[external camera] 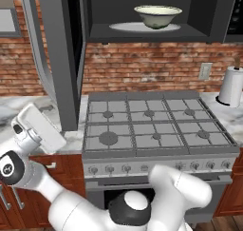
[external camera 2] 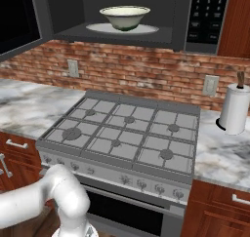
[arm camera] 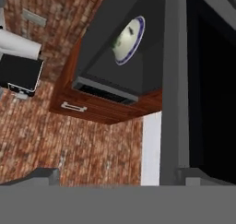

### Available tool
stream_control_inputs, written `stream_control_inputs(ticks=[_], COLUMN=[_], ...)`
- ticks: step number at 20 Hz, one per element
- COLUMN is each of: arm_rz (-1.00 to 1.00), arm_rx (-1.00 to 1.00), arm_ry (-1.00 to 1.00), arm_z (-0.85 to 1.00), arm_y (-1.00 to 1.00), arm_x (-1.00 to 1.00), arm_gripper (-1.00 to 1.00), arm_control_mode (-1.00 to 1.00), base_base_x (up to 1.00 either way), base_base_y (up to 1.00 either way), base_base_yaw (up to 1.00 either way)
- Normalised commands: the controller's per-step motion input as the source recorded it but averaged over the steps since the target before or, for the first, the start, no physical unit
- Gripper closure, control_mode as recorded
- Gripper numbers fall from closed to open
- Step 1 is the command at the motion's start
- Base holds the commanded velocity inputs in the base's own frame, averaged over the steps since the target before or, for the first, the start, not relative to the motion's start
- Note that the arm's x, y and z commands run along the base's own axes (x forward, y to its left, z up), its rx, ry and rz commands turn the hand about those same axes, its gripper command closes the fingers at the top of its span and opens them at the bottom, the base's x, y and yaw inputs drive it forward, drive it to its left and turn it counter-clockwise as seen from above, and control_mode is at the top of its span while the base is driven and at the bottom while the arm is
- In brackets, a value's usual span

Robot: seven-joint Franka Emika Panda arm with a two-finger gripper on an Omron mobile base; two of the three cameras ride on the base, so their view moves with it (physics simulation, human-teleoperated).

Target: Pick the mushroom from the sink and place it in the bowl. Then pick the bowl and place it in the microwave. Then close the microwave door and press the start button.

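The microwave (external camera: 152,33) hangs open above the stove. Inside it the cream bowl (external camera: 157,15) (external camera 2: 125,16) stands upright on the white turntable plate (external camera: 124,27). In the rolled hand view the bowl (arm camera: 129,38) shows as a pale round shape in the dark cavity. The microwave door (external camera: 66,59) (external camera 2: 17,16) stands swung out to the left, edge-on, its grey frame (arm camera: 175,80) close ahead of the hand. My gripper (arm camera: 120,176) is open and holds nothing. My white hand (external camera: 40,128) sits low, just left of the door's bottom edge. The mushroom and the sink are out of view.
A grey gas stove (external camera: 156,125) (external camera 2: 127,133) fills the counter below the microwave. A paper towel roll (external camera: 231,86) (external camera 2: 234,109) stands on the marble counter at the right. The control strip (external camera 2: 207,16) lies on the microwave's right side. Brick wall behind, wooden cabinets below.
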Motion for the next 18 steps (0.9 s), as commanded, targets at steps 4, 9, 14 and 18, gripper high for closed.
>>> stream_control_inputs(ticks=[4,9,14,18], arm_rz=[0.0,0.0,-0.01,0.0], arm_rx=[0.0,0.01,0.09,0.14], arm_ry=[-0.06,-0.1,-0.11,-0.09], arm_z=[0.65,0.57,0.67,0.64], arm_y=[0.25,0.02,-0.44,-0.89], arm_x=[0.0,0.0,0.0,0.0], arm_gripper=[-1.0,-1.0,-1.0,-1.0], arm_control_mode=[-1.0,-1.0,-1.0,-1.0], base_base_x=[0.0,0.0,0.0,0.0], base_base_y=[0.0,0.0,0.0,0.0], base_base_yaw=[0.0,0.0,0.0,0.0])
